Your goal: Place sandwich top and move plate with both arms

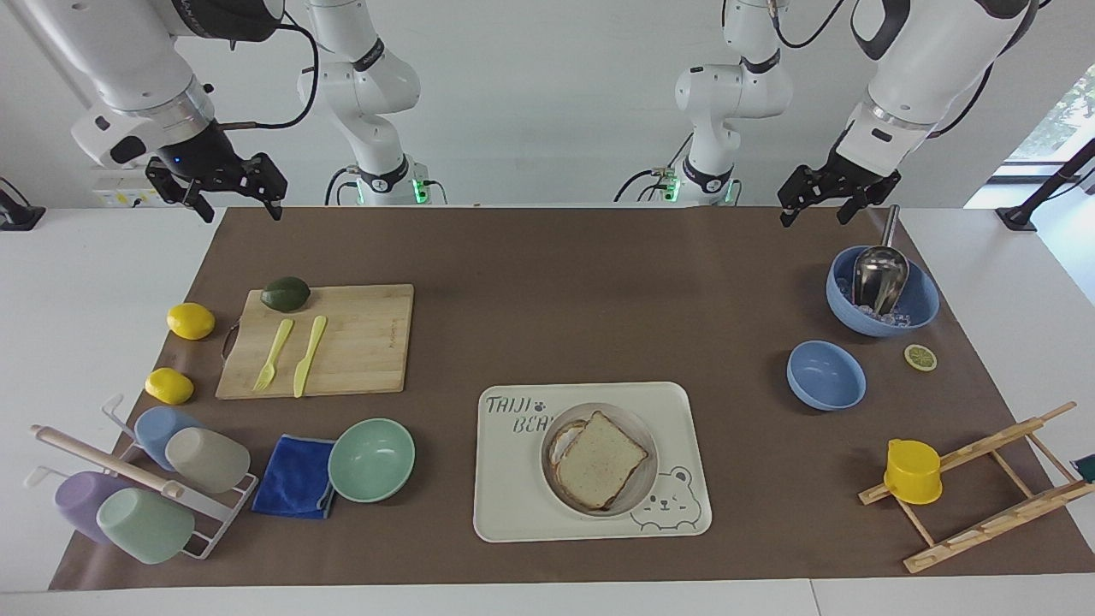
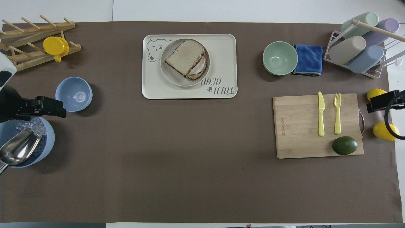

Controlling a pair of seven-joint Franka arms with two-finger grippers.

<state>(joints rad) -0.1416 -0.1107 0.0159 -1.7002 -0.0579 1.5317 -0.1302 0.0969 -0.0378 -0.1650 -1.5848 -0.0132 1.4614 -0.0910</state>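
The sandwich top [image 1: 601,459] [image 2: 185,57], a speckled bread slice with a brown crust, lies on a lower slice with egg white showing at its edge. Both rest on the round beige plate [image 1: 637,492] [image 2: 169,74], which sits on the cream bear tray [image 1: 513,479] [image 2: 224,47]. My left gripper [image 1: 813,214] [image 2: 50,107] hangs open and empty, raised above the scoop bowl at the left arm's end. At the right arm's end, my right gripper [image 1: 242,212] [image 2: 379,102] hangs open and empty, raised above the lemons. Both are far from the plate.
A blue bowl with ice and a metal scoop [image 1: 881,295], a smaller blue bowl [image 1: 825,375], a lemon slice [image 1: 920,357] and a wooden rack with a yellow cup [image 1: 913,470] fill the left arm's end. A cutting board [image 1: 342,342], lemons, a green bowl [image 1: 371,459], a blue cloth and a cup rack fill the other.
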